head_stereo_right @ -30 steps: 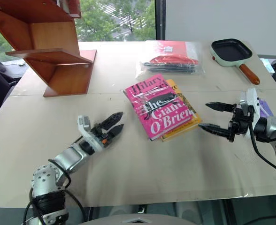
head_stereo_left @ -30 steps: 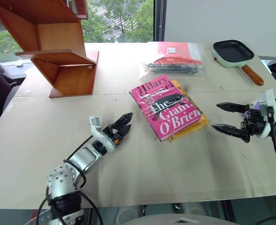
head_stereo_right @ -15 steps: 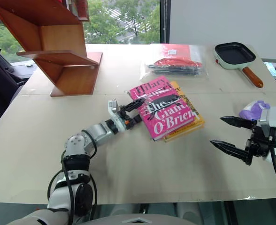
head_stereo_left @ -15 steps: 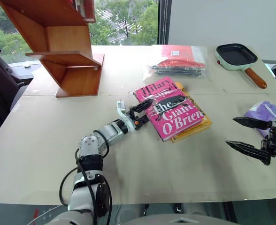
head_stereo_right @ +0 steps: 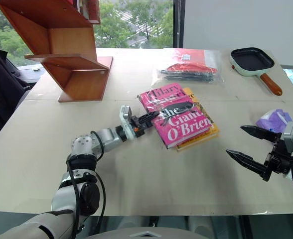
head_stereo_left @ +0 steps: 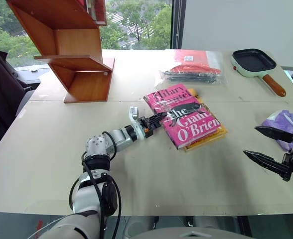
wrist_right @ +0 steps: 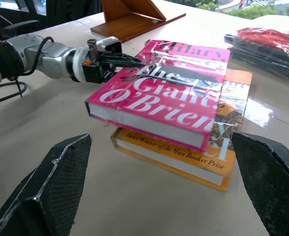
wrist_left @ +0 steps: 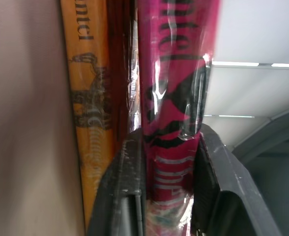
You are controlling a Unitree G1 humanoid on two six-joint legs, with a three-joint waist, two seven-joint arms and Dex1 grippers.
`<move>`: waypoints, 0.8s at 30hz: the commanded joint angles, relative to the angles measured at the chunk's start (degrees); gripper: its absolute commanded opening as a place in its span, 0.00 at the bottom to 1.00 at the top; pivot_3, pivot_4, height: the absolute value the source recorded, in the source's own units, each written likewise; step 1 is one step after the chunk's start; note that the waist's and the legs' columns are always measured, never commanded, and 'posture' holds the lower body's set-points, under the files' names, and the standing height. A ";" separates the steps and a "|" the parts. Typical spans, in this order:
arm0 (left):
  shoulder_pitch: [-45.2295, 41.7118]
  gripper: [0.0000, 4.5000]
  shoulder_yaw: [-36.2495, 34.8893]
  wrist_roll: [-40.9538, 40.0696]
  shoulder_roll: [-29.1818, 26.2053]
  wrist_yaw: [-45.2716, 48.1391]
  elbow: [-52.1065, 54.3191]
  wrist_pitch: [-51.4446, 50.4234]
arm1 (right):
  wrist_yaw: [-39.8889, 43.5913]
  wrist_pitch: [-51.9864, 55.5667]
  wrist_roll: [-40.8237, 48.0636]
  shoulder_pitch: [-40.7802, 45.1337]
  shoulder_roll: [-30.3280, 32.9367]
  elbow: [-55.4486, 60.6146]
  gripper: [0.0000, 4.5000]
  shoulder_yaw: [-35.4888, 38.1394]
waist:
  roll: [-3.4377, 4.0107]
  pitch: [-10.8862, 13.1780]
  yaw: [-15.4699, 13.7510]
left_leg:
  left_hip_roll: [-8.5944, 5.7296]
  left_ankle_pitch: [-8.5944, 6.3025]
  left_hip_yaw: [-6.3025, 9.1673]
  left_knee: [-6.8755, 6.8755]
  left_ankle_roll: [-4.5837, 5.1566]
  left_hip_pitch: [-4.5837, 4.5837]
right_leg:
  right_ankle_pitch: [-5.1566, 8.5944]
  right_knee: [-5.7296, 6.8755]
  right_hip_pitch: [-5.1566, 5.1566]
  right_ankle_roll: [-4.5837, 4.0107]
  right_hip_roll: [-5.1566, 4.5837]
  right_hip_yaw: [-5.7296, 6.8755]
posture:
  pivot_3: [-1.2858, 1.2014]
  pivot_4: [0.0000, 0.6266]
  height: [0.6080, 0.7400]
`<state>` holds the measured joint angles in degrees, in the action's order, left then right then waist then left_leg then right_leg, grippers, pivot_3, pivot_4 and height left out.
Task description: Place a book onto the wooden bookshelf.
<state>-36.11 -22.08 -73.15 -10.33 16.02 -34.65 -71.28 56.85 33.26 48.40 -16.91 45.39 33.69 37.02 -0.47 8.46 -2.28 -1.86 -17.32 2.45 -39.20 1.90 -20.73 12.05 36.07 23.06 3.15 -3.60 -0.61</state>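
So the left pincer (head_stereo_left: pixel 160 118) was clamped on the spine edge of the pink book (head_stereo_left: pixel 187 119), lying on the yellow-orange book (head_stereo_right: pixel 202 135) mid-worktop, right pincer (head_stereo_right: pixel 247 145) gaping, and next it'd need lifting toward the wooden bookshelf (head_stereo_left: pixel 72 50).

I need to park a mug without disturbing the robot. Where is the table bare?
Bare: the wide near strip of table between left gripper and right gripper, and the patch between wooden bookshelf and bagged items. Crowded: around the pink book, yellow-orange book and pan.
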 commanded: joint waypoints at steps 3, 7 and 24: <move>0.80 0.13 -1.35 1.80 2.17 0.67 0.66 -0.02 | -0.62 -1.44 0.71 1.77 0.47 0.71 1.00 -0.26 | 0.07 -0.04 -0.01 | 0.00 0.00 0.05 0.01 0.00 0.00 | -0.01 -0.12 -0.08 0.03 -0.02 0.05 | 0.52 0.24 1.00; 2.68 0.13 4.19 4.28 -4.50 11.77 25.45 3.07 | -0.97 -0.42 1.72 5.11 1.58 -1.51 1.00 -0.68 | -0.33 0.27 0.35 | 0.03 0.01 0.14 0.01 -0.03 -0.09 | -0.01 -0.14 -0.04 0.01 -0.02 0.05 | 0.52 0.24 1.00; -11.22 0.13 21.57 59.08 -38.21 13.17 59.46 44.17 | 7.01 -2.42 0.70 35.58 2.32 -24.92 1.00 -15.73 | -0.48 0.96 1.61 | 0.10 0.17 0.29 0.23 -0.30 -1.02 | -0.12 -0.34 0.81 -0.06 0.12 0.08 | 0.52 0.24 1.00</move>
<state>-47.31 0.23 -21.56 -46.17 31.74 20.81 -31.79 62.75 32.06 48.26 15.46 48.39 9.80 21.94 -0.95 9.42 -0.67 -1.75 -17.15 2.72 -38.96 1.60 -21.75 11.93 35.72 23.89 3.09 -3.45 -0.52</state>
